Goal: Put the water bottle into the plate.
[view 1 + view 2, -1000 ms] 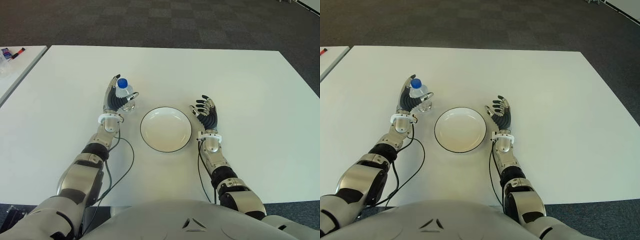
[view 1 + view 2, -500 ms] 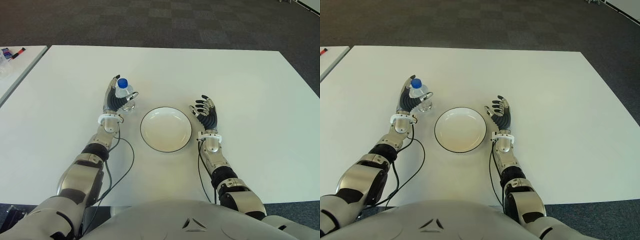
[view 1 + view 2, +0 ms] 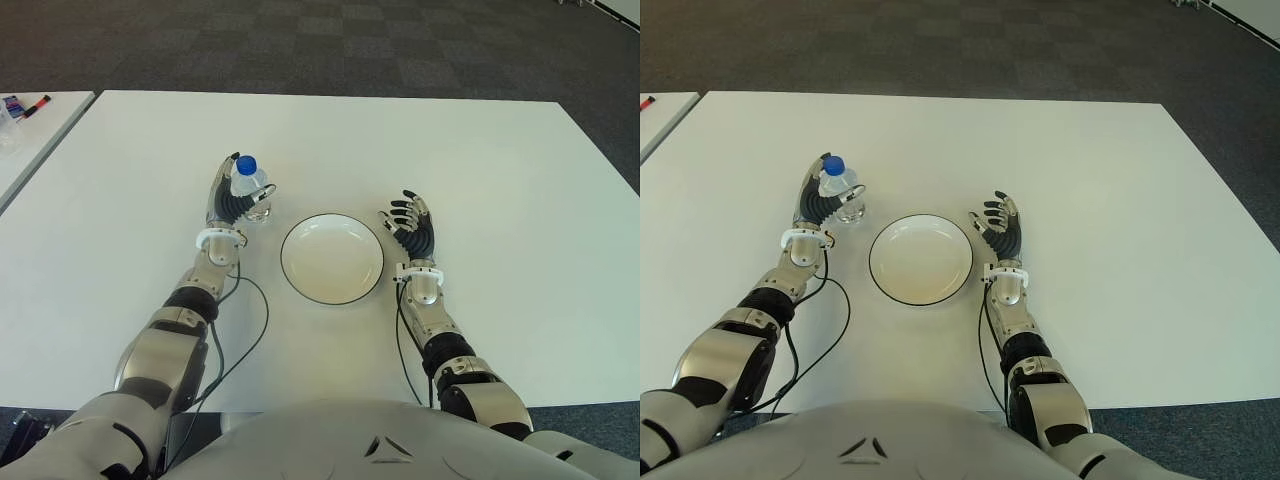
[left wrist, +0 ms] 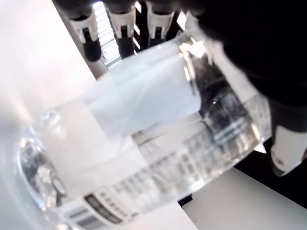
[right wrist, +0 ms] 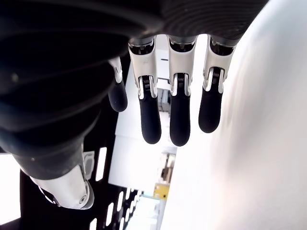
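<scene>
— What has changed for you since the frame a second back?

— Almost nothing. Your left hand point(image 3: 232, 200) still grips the water bottle point(image 3: 247, 187), fingers wrapped round its clear body, left of centre in the eye views; the blue cap sits a shade higher than before. Whether the bottle touches the worktop point(image 3: 480, 160) cannot be told.

— And the plate?

— The white plate point(image 3: 332, 259) sits at mid-frame, unmoved, just right of the bottle. Your right hand point(image 3: 411, 229) shows just right of the plate, fingers loosely spread, holding nothing.
</scene>
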Controlling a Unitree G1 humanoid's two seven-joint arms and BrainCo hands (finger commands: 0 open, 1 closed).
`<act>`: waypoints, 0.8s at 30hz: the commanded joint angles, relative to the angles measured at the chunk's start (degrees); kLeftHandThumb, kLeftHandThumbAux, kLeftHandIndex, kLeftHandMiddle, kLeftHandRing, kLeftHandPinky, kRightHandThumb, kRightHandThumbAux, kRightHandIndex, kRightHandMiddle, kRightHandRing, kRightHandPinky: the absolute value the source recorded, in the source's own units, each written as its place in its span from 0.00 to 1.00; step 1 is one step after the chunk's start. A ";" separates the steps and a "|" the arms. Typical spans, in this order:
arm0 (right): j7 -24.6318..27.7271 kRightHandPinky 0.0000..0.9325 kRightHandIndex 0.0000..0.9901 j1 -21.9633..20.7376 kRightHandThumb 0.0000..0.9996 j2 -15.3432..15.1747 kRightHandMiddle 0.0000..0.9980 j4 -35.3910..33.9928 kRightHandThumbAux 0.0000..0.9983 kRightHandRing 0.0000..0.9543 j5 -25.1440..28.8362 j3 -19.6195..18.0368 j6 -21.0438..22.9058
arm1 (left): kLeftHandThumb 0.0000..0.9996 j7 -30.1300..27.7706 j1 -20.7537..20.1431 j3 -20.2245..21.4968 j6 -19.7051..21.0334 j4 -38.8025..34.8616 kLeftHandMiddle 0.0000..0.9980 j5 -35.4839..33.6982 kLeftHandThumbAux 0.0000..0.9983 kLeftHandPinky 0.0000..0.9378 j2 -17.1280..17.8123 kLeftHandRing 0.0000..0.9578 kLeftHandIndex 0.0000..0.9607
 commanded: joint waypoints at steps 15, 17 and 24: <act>0.65 0.34 0.17 2.66 0.77 0.33 0.35 1.93 0.76 0.35 0.37 0.08 2.85 | 0.00 0.43 0.65 -0.37 1.37 0.59 0.02 0.74 0.52 0.09 -0.37 0.05 0.00; 0.70 0.34 0.17 2.70 0.77 0.37 0.35 1.83 0.77 0.34 0.43 0.05 2.90 | 0.00 0.56 0.66 -0.43 1.39 0.57 0.02 0.88 0.52 0.10 -0.33 0.05 0.00; 0.49 0.34 0.17 2.77 0.78 0.43 0.35 1.62 0.78 0.34 0.33 0.02 2.99 | 0.00 0.34 0.64 -0.58 1.88 0.59 0.03 1.20 0.52 0.10 -0.26 0.06 0.00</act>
